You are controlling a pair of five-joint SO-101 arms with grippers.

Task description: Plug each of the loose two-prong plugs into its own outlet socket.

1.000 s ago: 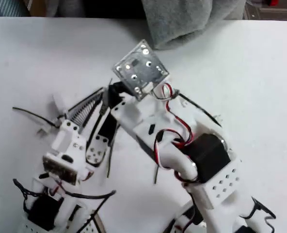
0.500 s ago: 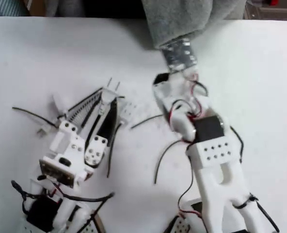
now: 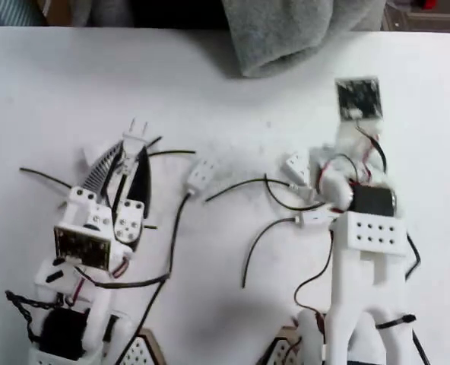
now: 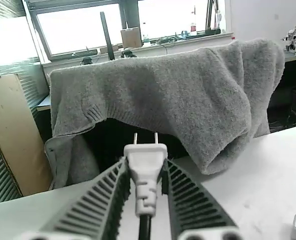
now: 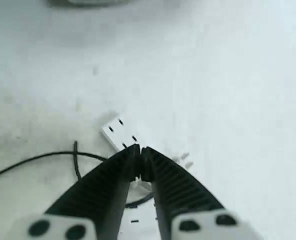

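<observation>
Left wrist view has the left gripper (image 4: pixel 145 166) clamped on a white two-prong plug (image 4: pixel 145 172), prongs pointing out past the fingertips. The right gripper (image 5: pixel 139 149) has its fingers drawn together just over one outlet socket (image 5: pixel 116 132); whether it pinches anything I cannot tell. A second socket (image 3: pixel 201 175) lies on the table (image 3: pixel 73 84) between the arms. The plug looks light and rigid, its cord limp. Gripping the moulded body leaves the prongs free, though smooth plastic may twist under push.
</observation>
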